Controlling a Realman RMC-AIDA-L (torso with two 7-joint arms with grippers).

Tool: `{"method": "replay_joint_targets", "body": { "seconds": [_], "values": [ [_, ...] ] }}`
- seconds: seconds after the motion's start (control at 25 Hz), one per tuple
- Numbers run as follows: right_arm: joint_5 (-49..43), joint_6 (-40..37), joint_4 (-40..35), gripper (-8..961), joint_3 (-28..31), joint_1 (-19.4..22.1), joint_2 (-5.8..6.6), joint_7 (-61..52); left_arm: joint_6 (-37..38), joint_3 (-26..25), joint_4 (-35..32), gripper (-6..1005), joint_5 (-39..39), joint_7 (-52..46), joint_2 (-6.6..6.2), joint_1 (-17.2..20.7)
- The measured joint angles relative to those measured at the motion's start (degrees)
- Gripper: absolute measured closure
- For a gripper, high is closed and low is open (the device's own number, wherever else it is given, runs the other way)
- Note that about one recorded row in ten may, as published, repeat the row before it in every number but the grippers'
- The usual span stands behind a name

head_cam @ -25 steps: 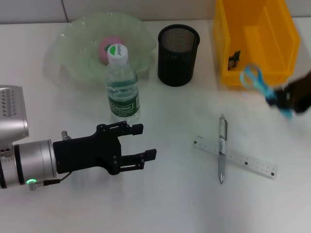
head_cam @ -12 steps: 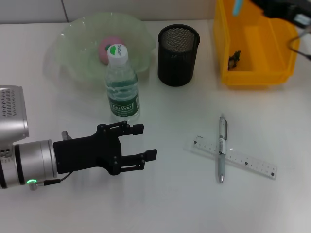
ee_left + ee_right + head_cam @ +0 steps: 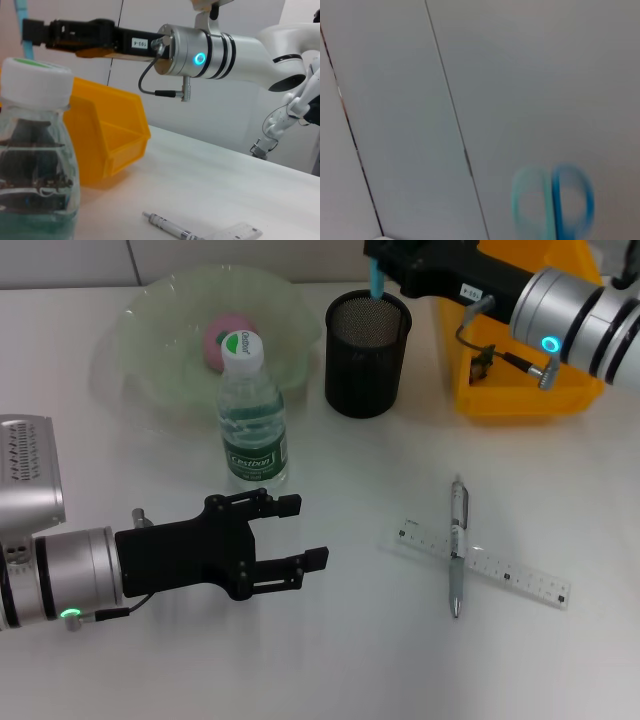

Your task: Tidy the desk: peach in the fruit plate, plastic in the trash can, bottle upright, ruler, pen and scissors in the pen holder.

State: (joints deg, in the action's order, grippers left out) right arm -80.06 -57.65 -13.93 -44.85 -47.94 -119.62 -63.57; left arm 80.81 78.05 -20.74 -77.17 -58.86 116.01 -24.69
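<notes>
While the right claw (image 3: pixel 385 265) grips the blue scissors (image 3: pixel 376 282) just above the pen holder (image 3: pixel 367 353), their tip hangs at its rim. Left claw (image 3: pixel 295 532) hovers wide open over the tabletop (image 3: pixel 340 660), near the upright bottle (image 3: pixel 250 415) left of the holder. Pen (image 3: pixel 457 545) lies across the ruler (image 3: pixel 485 562), well below the holder. Peach (image 3: pixel 222 337) sits in the plate (image 3: pixel 150 330).
</notes>
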Motion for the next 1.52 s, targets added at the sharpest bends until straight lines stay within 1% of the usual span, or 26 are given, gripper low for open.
{"method": "replay_joint_targets", "body": {
  "seconds": [0.16,0.36,0.48,0.56,0.72,0.84,0.92,1.0,1.04,1.12,1.16,1.28,1.44,1.52],
  "values": [
    [0.10,0.06,0.08,679,-0.71,0.10,0.00,-0.05,-0.09,-0.01,0.00,242,0.00,0.06,0.07,0.05],
    [0.13,-0.91,-0.04,458,-0.78,0.47,0.09,-0.65,-0.32,-0.01,0.00,241,0.00,0.06,0.10,0.04],
    [-1.18,-4.51,-2.16,438,-1.24,1.67,0.44,-4.20,-0.34,-0.01,0.00,241,0.00,0.07,0.10,0.03],
    [-4.15,-7.46,-7.12,425,-2.94,3.64,0.66,-10.39,-0.33,-0.03,0.00,241,0.00,0.07,0.10,0.02],
    [-15.23,-12.67,-25.72,371,-7.53,9.94,0.74,-27.74,-0.01,-0.18,-0.02,241,0.00,0.06,0.06,0.19],
    [-25.70,-21.13,-38.78,322,-7.76,13.08,0.69,-38.42,0.12,-0.18,-0.07,242,0.00,-0.13,-0.05,0.24],
    [-32.99,-28.35,-46.40,290,-7.37,13.58,0.70,-44.24,0.34,-0.18,-0.09,242,0.00,-0.39,-0.18,0.26],
    [-39.65,-35.16,-52.42,258,-7.50,13.47,0.67,-48.54,0.64,-0.18,-0.10,242,0.00,-0.44,-0.22,0.26],
    [-42.58,-38.10,-55.22,223,-7.75,13.27,0.64,-50.11,0.87,-0.18,-0.10,242,0.00,-0.47,-0.26,0.26],
    [-48.43,-43.47,-59.49,154,-9.53,12.74,0.47,-52.25,1.11,-0.22,-0.10,242,0.00,-0.53,-0.33,0.26],
    [-50.74,-45.24,-60.99,154,-11.16,12.54,0.38,-53.00,1.13,-0.28,-0.10,241,0.00,-0.55,-0.34,0.26],
    [-54.53,-45.54,-61.58,155,-16.93,12.41,0.05,-54.19,1.13,-0.46,-0.10,241,0.00,-0.57,-0.45,0.31],
    [-56.09,-41.32,-58.51,156,-23.21,12.44,-0.07,-54.80,1.17,-0.52,-0.09,241,0.03,-0.59,-0.49,0.35],
    [-56.56,-37.58,-56.25,156,-27.29,12.54,-0.09,-55.38,1.18,-0.53,-0.08,241,0.05,-0.60,-0.46,0.39]
  ]
}}
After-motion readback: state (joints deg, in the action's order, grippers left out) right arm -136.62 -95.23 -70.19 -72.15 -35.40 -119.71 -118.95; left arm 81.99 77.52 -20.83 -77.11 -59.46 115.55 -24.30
